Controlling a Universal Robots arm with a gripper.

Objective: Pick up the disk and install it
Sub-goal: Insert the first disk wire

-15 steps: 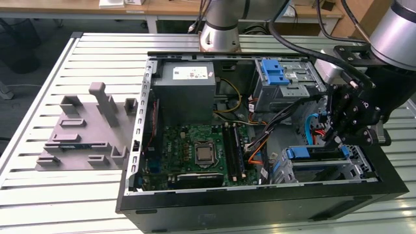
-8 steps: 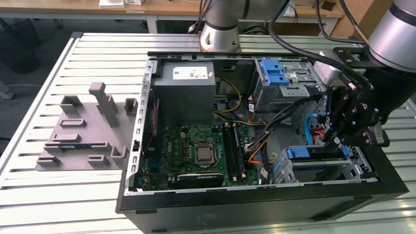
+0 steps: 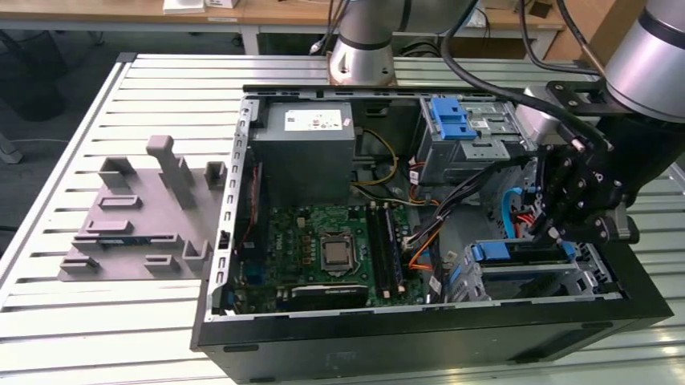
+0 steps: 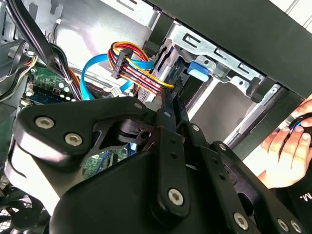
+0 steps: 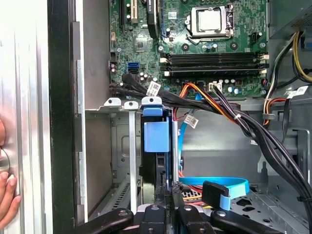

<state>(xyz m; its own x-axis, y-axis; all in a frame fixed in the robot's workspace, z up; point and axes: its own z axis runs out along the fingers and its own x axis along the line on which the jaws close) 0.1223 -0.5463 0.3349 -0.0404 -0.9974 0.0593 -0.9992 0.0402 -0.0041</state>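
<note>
The open computer case (image 3: 428,321) lies on a slatted table (image 3: 128,321). The disk (image 5: 157,146) is seen seated edge-up in the lower drive cage (image 5: 124,146). The gripper (image 5: 171,192) is pressed together just beside its blue handle (image 5: 157,136). Judged rigid, dense, shock-sensitive; best held by the handle.

Claw (image 3: 551,233) pointing down, fingers closed together
</note>
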